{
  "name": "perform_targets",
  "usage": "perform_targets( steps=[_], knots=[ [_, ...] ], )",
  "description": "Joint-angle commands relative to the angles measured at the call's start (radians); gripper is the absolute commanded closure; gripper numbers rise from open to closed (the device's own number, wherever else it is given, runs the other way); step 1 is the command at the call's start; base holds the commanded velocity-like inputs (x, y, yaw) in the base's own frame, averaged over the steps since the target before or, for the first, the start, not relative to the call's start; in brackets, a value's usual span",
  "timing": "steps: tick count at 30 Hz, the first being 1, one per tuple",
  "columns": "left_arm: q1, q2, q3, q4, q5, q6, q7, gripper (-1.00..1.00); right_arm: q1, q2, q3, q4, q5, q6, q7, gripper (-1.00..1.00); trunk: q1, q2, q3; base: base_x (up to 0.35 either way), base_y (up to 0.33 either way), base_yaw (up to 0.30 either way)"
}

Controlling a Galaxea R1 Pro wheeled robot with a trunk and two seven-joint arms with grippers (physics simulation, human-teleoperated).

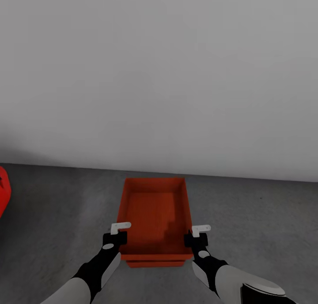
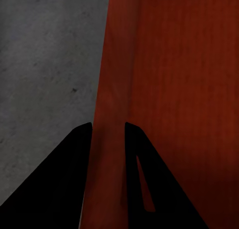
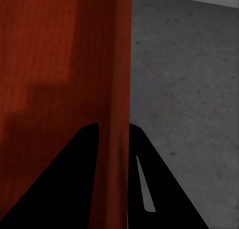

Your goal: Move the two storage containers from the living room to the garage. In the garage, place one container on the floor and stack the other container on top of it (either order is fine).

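Observation:
An orange-red storage container (image 1: pixel 154 211) sits open-topped in front of me over the grey concrete floor (image 1: pixel 62 207) of the garage. Under its near edge peeks the rim of a second container (image 1: pixel 154 264); whether the two touch I cannot tell. My left gripper (image 1: pixel 116 236) is shut on the upper container's left wall, and my right gripper (image 1: pixel 197 237) is shut on its right wall. In the left wrist view the dark fingers (image 2: pixel 74 179) straddle the orange wall (image 2: pixel 107 89). The right wrist view shows the same grip, fingers (image 3: pixel 74 184) on either side of the wall (image 3: pixel 112 64).
A plain white-grey wall (image 1: pixel 159 74) stands close behind the containers. A piece of the red car (image 1: pixel 3 193) shows at the left edge. Bare concrete lies to either side of the containers.

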Motion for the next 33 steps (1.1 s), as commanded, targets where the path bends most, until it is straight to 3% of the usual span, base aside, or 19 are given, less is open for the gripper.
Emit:
perform_targets(
  steps=[1,33],
  knots=[
    [-0.001,0.001,0.069,0.0,0.013,0.004,0.033,1.0,-0.001,0.0,-0.027,-0.002,0.004,-0.026,-0.002,1.0,0.004,-0.008,-0.004,0.0,0.0,0.0],
    [0.0,0.001,0.069,0.0,0.013,0.005,0.033,1.0,-0.001,0.0,-0.027,-0.001,0.004,-0.026,-0.002,1.0,0.127,-0.232,-0.104,0.0,0.0,0.0]
  ],
)
